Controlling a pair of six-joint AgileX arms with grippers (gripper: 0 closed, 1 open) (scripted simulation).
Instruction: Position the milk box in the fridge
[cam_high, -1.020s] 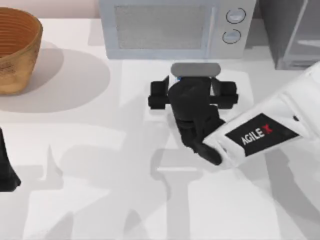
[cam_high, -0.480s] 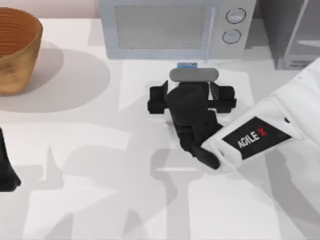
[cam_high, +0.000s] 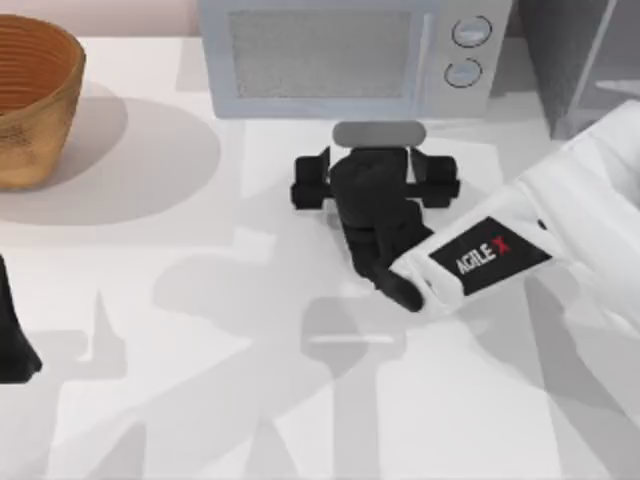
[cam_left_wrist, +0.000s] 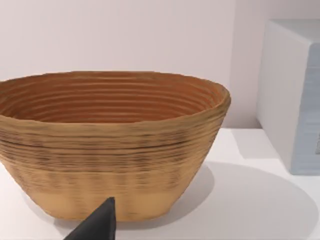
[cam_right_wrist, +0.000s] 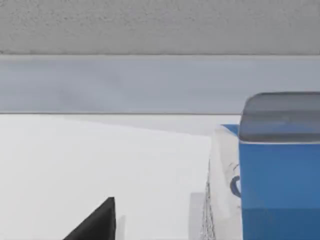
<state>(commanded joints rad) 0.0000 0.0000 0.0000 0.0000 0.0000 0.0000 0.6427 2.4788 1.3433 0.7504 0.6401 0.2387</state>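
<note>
A white table (cam_high: 150, 400) crossed by soft grey shadows meets a pale pinkish wall (cam_left_wrist: 125, 35).

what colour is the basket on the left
Tan-brown with fine ribbed rings, the basket shows best in the left wrist view.

White table (cam_high: 150, 400) bearing a woven basket (cam_high: 30, 100), grey microwave (cam_high: 350, 55), grey fridge (cam_high: 580, 60)

Right pincer (cam_high: 378, 140) before microwave (cam_high: 345, 55) (basket (cam_high: 35, 100) far left).
</note>
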